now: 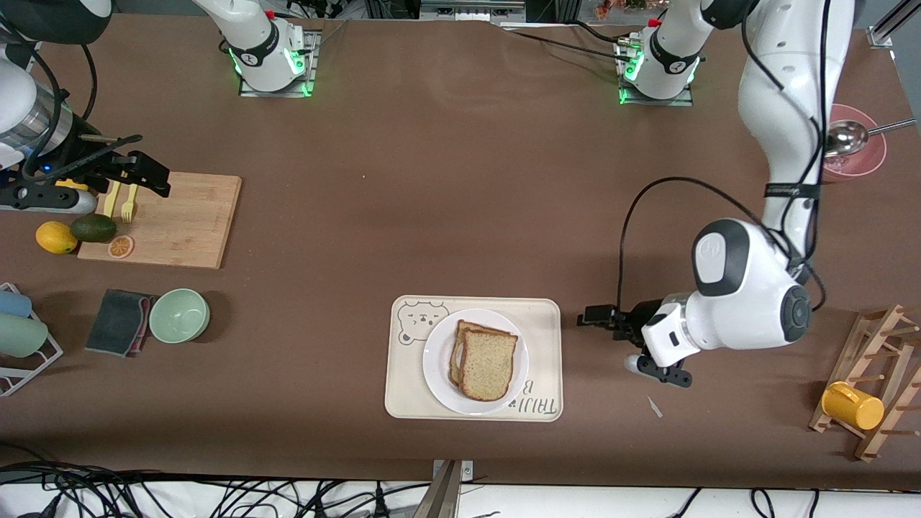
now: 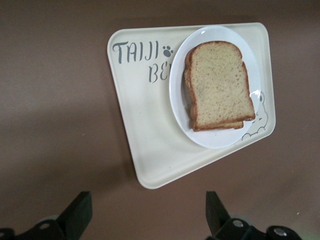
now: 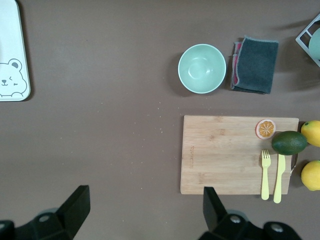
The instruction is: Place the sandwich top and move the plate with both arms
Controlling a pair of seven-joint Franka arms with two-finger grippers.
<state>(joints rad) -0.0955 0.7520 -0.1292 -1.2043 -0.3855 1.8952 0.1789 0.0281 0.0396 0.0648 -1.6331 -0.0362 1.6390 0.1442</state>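
Sandwich top lies flat on a lower bread slice, edges slightly offset, both on the plate. Plate sits on a cream tray with a bear drawing, about the middle of the tray, near the desk edge closest to the front camera. Left gripper is well above the desk just beside the tray, on the left arm's end, apart from the tray; fingers spread wide, holding nothing, and the left wrist view looks straight at tray and plate. Right gripper hangs over the end of a wooden cutting board toward the right arm's end of the desk, well apart from the plate; fingers wide apart, empty. On the board: yellow fork, yellow knife, orange slice; an avocado rests at the board's edge, a lemon just beside it. Nearer the front camera than the board: green bowl with a dark folded cloth beside it. At the left arm's end: pink dish with a metal ladle, and a wooden rack holding a yellow cup.
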